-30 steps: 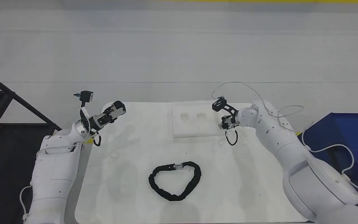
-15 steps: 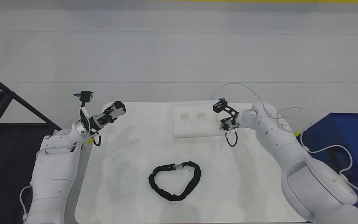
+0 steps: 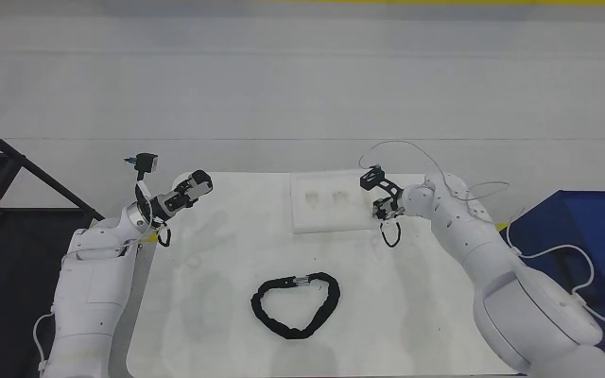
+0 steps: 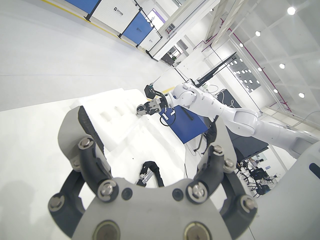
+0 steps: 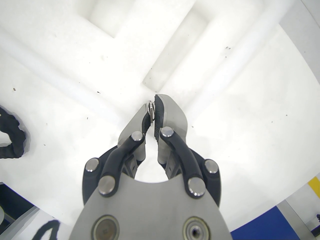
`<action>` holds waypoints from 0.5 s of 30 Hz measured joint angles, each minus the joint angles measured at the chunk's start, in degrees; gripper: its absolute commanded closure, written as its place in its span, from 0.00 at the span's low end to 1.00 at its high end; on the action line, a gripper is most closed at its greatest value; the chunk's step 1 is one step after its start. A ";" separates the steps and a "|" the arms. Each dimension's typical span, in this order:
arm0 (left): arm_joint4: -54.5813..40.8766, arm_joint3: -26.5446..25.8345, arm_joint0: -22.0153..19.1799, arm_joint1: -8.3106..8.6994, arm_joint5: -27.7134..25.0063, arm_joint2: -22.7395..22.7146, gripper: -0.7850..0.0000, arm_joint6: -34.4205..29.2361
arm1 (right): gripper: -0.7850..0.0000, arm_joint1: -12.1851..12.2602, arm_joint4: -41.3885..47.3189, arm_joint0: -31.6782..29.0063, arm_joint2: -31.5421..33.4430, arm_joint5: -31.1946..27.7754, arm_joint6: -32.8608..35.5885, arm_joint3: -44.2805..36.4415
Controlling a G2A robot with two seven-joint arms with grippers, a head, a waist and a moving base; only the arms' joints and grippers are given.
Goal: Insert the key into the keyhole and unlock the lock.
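In the top view the lock (image 3: 295, 304) lay mid-worktop (image 3: 217, 312). It was a closed loop in a black sleeve, with a short silvery barrel joining its ends on the far side. The keyhole was too small to make out. The right claw (image 3: 377, 211) sat at the right edge of the white foam tray (image 3: 331, 219), well apart from the lock. The left claw (image 3: 194, 183) hung over the far left corner.

In the left wrist view the left claw (image 4: 148, 119) stood wide open and held nothing.

In the right wrist view the right claw (image 5: 152, 107) was closed to a sliver on the key (image 5: 151, 109). The key was a thin flat piece of metal, seen edge-on and pinched at the very tips, just beside a corner of a tray recess. Its blade was hidden.

The step in hand looked like bringing the key from the tray to the lock. With so slight a tip grip the key could pivot, so the hold should stay firm and the lift go straight up before swinging nearer. The blade would then need lining up with the barrel's axis. The loose loop would probably slide under a push, so the left claw ought to steady the barrel first.
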 measured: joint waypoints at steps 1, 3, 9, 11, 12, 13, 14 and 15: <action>0.00 0.00 0.00 0.00 0.00 0.00 0.00 0.00 | 1.00 0.00 -0.17 0.14 0.00 0.04 0.10 -0.04; 0.00 0.00 0.00 0.00 0.00 0.00 0.00 0.00 | 1.00 0.01 -0.55 0.47 0.03 0.06 0.34 -0.16; 0.00 0.00 0.00 0.00 0.00 0.00 0.00 0.00 | 1.00 0.13 -1.68 1.36 0.16 0.09 0.77 -1.25; 0.00 0.00 0.00 0.00 0.00 0.00 0.00 0.00 | 1.00 0.22 -2.06 1.62 0.27 0.28 0.72 -1.82; 0.00 0.00 0.00 0.00 0.00 0.00 0.00 0.00 | 1.00 0.26 -2.31 1.74 0.29 0.35 0.72 -2.09; 0.00 0.00 0.00 0.00 0.00 0.00 0.00 0.00 | 1.00 0.30 -2.58 1.87 0.30 0.38 0.80 -2.35; 0.00 0.00 0.00 0.00 0.00 0.00 0.00 0.00 | 1.00 0.36 -2.88 2.05 0.33 0.41 1.02 -2.69; 0.00 0.00 0.00 0.00 0.00 0.00 0.00 0.00 | 1.00 0.41 -3.19 2.20 0.32 0.46 1.30 -2.94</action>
